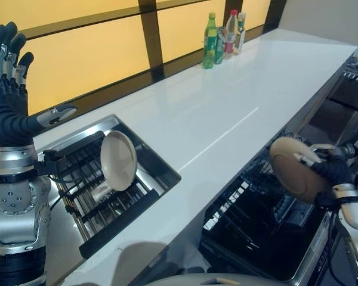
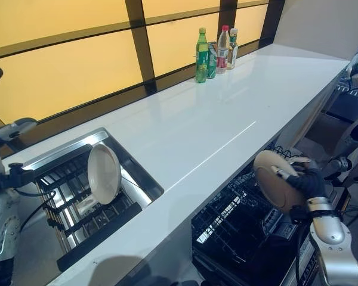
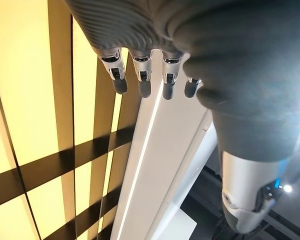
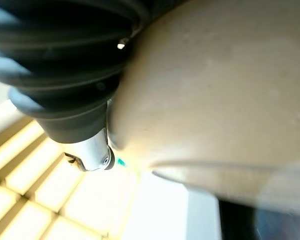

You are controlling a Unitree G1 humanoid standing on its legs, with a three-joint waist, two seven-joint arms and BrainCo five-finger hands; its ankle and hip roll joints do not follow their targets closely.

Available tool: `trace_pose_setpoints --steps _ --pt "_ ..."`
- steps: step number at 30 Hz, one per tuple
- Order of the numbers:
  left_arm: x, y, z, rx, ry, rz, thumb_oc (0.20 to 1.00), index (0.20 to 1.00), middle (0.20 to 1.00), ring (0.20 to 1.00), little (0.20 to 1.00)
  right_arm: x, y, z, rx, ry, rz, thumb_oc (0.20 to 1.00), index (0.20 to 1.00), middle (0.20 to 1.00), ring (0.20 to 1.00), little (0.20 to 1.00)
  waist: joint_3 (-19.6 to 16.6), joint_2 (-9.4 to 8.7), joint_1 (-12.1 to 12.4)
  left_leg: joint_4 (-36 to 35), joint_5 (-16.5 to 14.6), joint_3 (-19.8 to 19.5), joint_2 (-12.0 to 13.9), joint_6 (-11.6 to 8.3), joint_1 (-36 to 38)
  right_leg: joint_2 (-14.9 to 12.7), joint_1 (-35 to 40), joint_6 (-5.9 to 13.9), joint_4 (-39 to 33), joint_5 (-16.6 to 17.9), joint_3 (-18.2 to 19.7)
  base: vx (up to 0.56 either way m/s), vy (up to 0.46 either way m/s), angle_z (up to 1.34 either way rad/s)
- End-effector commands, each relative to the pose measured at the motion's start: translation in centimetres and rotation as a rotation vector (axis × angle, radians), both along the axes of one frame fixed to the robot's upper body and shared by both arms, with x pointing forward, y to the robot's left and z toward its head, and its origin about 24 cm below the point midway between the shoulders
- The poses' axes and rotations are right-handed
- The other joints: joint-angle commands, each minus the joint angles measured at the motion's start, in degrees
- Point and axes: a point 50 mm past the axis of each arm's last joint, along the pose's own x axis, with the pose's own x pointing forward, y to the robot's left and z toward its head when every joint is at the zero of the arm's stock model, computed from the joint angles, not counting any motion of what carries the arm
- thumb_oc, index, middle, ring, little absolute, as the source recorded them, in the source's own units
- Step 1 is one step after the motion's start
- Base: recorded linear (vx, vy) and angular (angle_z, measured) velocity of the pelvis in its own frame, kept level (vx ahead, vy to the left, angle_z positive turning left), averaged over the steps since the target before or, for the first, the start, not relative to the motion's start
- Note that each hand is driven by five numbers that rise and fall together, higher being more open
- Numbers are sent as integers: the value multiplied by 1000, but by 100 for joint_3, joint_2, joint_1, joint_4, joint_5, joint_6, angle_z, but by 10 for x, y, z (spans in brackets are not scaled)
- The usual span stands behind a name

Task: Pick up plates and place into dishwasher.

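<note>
My right hand (image 1: 331, 170) is shut on a beige plate (image 1: 291, 168), holding it on edge above the open dishwasher's dark rack (image 1: 259, 223) at the lower right. Seen from the right wrist, the plate (image 4: 225, 90) lies close against the hand (image 4: 65, 65). A second pale plate (image 1: 118, 159) stands on edge in the rack inside the sink (image 1: 161, 161) at the left. My left hand (image 1: 9, 65) is raised high at the far left, open, with straight fingers (image 3: 142, 80) and nothing in it.
A long white counter (image 1: 227, 113) runs between sink and dishwasher. Several bottles (image 1: 222, 37) stand at its far end by the amber window wall. A small white cup (image 1: 101, 192) lies in the sink rack under the plate.
</note>
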Motion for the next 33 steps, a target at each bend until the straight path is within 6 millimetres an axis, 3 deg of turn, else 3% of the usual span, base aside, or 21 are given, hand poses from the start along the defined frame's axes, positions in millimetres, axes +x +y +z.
trace_pose_setpoints --steps 1,6,17,25,33 --pt "5 -1 -1 65 33 7 1000 1000 1000 1000 1000 17 12 13 50 -45 130 200 200 200 200 200 -188 -246 199 73 -366 -509 -213 280 -202 -397 -163 455 269 -221 -426 65 -57 4" --pt "10 -4 -5 69 56 16 1000 1000 1000 1000 1000 22 27 3 86 9 209 200 200 200 200 200 -180 -308 312 72 -322 -538 -165 241 -242 -415 -135 449 265 -237 -582 42 -34 3" --pt "11 -2 -2 102 84 15 1000 1000 1000 1000 1000 5 29 -60 255 357 180 200 200 200 200 200 -204 -356 369 54 -288 -559 -127 217 -207 -432 -16 477 232 -245 -681 31 -18 3" --pt "15 -6 -6 109 110 -13 1000 1000 1000 1000 1000 8 33 -56 311 346 308 200 200 200 200 200 -166 -414 423 81 -270 -614 -149 210 -185 -446 34 501 249 -225 -684 23 -11 4" --pt "14 -5 -12 115 124 -8 1000 1000 1000 1000 1000 -3 30 -75 422 404 273 200 200 200 200 200 -134 -448 484 59 -242 -640 -123 194 -186 -448 111 500 182 -211 -746 0 0 0"
